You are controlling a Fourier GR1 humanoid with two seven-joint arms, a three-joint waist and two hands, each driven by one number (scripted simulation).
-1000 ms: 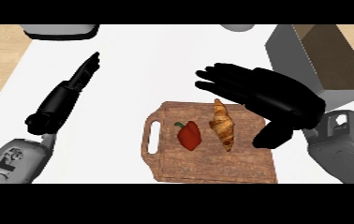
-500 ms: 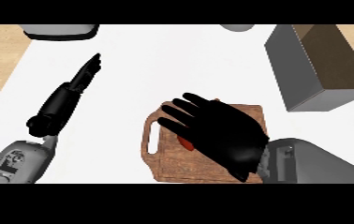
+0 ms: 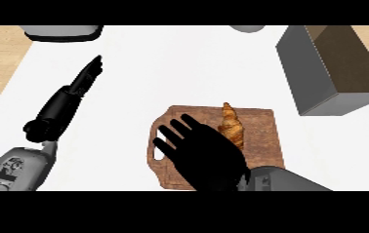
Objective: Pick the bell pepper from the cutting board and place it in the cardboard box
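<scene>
Cardboard box [image 3: 328,66] sits well off to the upper right of the fingers, nothing in it yet. Cutting board [image 3: 261,129]: right hand [image 3: 205,154] has slid down-left over it since half a second ago, fingers spread flat. Bell pepper now fully hidden under the palm, presumably there; grasp not closed. Croissant [image 3: 231,125] just right of the fingertips. Left hand [image 3: 79,88] resting, fingers straight.
</scene>
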